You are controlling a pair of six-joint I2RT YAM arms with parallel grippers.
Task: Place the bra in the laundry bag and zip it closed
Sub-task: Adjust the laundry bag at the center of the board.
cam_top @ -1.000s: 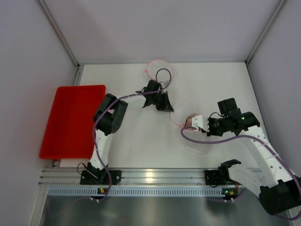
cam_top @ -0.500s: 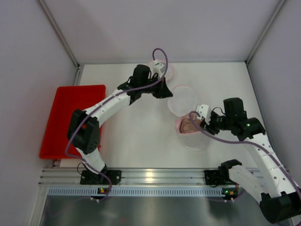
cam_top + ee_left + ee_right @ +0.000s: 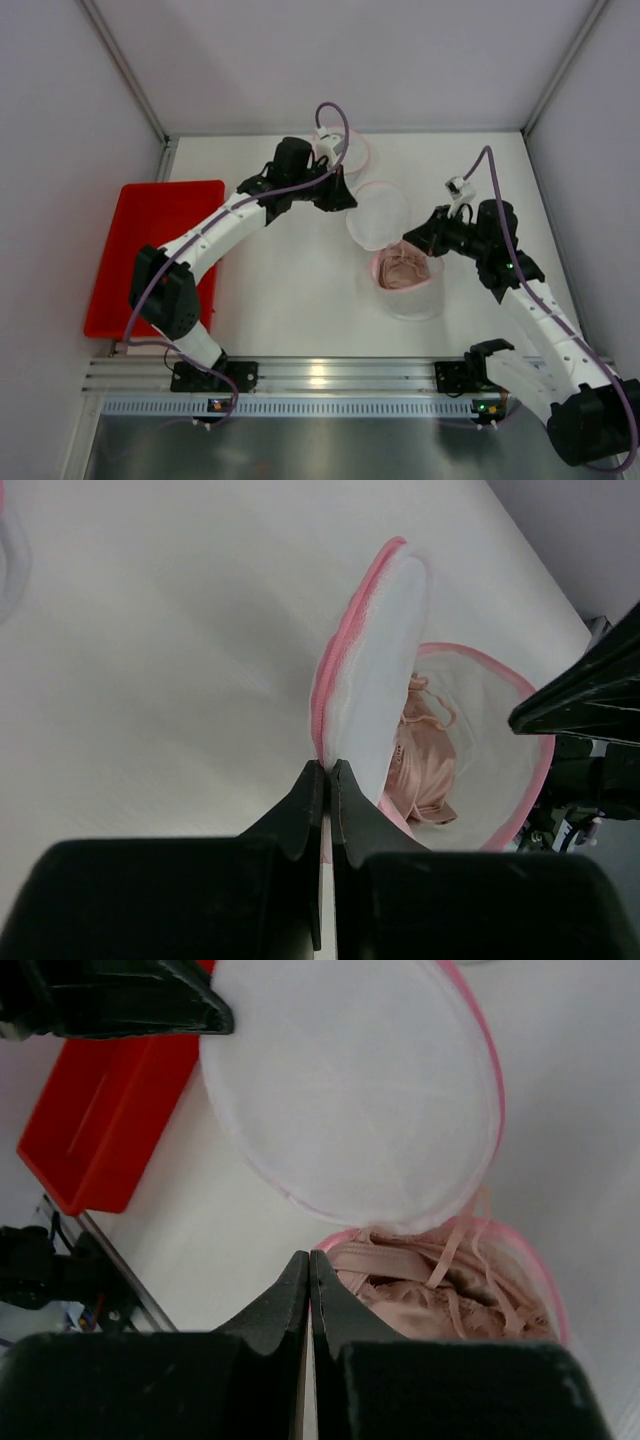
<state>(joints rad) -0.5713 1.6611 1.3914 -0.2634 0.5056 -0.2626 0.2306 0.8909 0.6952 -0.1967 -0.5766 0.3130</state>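
Now that the bra (image 3: pixel 402 268) sits bundled inside the laundry bag (image 3: pixel 412 300), right of centre, we're at the closing stage. At the rim the right gripper (image 3: pixel 308 1260) is pinched shut; holding anything or not, can't tell. Further back, the left gripper (image 3: pixel 326 770) clamps the raised lid flap (image 3: pixel 378 213). Next up, I'd say: lower that flap, then zip it round.

Bra (image 3: pixel 425 770) partly behind the laundry bag's lid flap (image 3: pixel 375 670); red tray (image 3: pixel 100 1120) only partly in view.
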